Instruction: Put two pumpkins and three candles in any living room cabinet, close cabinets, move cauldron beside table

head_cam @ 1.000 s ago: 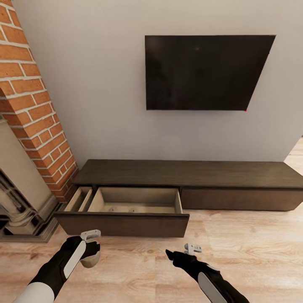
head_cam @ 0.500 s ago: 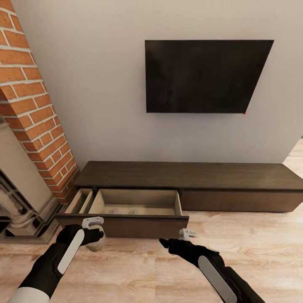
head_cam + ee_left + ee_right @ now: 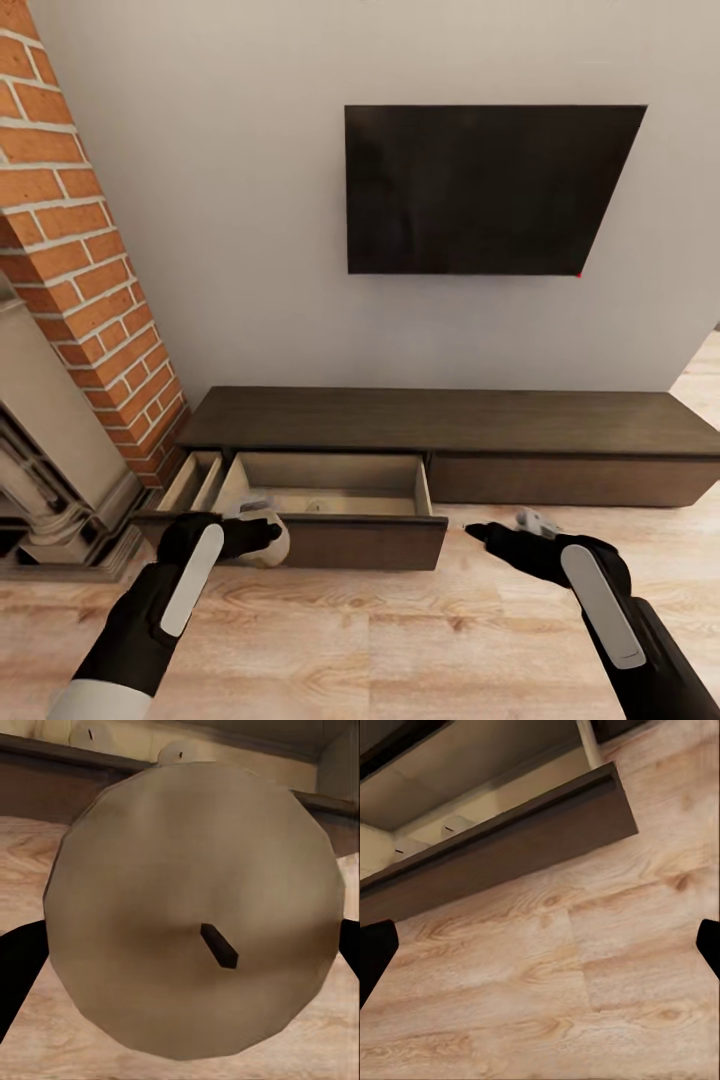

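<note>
My left gripper (image 3: 258, 532) is shut on a tan candle (image 3: 272, 541) and holds it at the front edge of the open drawer (image 3: 345, 541) of the low dark-brown cabinet (image 3: 450, 416). In the left wrist view the candle (image 3: 187, 907) shows end-on with its dark wick, between the black fingers (image 3: 15, 967). Two more candles (image 3: 451, 831) stand inside the drawer (image 3: 510, 847). My right gripper (image 3: 480, 531) hangs open and empty over the floor, right of the drawer's corner. The pumpkins, cauldron and table are out of view.
A narrower compartment of the same drawer (image 3: 190, 478) lies left of the wide one. A brick chimney (image 3: 90, 260) and a stone fireplace surround (image 3: 50, 480) close off the left. A black TV (image 3: 480, 190) hangs on the wall above. Wood floor (image 3: 400, 640) lies in front.
My left gripper has carried the candle forward and up to the drawer's front edge. The right gripper has swung to the right, away from the drawer front. The camera has shifted slightly.
</note>
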{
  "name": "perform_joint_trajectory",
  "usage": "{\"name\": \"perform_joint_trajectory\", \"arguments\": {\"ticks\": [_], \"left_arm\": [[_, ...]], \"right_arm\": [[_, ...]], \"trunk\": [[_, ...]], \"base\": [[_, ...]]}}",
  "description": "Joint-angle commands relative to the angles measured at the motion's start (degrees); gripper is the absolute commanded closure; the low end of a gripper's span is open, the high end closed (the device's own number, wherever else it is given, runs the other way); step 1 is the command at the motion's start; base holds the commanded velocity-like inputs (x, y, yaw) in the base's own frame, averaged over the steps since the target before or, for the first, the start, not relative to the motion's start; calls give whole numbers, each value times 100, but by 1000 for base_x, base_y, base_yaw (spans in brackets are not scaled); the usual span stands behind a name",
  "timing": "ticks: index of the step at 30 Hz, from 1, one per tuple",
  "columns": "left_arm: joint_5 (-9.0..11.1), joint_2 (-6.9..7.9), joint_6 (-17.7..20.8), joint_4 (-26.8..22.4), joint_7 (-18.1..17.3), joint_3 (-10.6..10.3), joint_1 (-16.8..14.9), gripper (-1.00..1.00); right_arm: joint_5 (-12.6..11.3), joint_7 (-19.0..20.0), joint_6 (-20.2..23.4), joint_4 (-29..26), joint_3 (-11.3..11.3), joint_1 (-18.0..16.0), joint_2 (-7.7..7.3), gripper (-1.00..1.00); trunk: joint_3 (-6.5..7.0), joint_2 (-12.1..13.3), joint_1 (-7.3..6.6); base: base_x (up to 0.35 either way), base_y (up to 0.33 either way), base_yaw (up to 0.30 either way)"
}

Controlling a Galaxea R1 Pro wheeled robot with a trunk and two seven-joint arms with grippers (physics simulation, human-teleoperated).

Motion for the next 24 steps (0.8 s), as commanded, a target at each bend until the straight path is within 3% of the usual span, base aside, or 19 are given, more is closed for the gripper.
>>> {"name": "perform_joint_trajectory", "arguments": {"ticks": [1,3,6,9,17,21,24], "left_arm": [[-55,-155,27,77,191,-13,-13,100],[-58,-387,27,176,603,-26,-21,100],[-19,-574,19,235,1030,-32,-34,100],[-11,-701,-7,231,1227,-63,-47,100],[-14,-758,-17,95,1296,-122,-58,100],[-5,-758,-17,-68,1291,-376,-52,100],[-3,-763,-17,-90,1290,-443,-50,100]], "right_arm": [[-34,-204,23,-8,-9,-4,2,-100],[30,-435,40,-33,5,-4,8,-100],[117,-589,48,-67,82,-4,10,-100],[155,-653,51,-67,123,-4,11,-100],[281,-685,38,-18,140,-4,12,-100],[348,-683,29,-15,137,-4,12,-100],[356,-683,26,-13,134,-4,12,-100]], "trunk": [[14,38,-23],[49,118,-67],[103,239,-133],[157,359,-199],[247,559,-308],[247,559,-308],[247,559,-308]], "base": [[0,0,0],[0,0,0],[0,0,0],[0,0,0],[0,0,0],[88,0,0],[277,-38,0]]}}
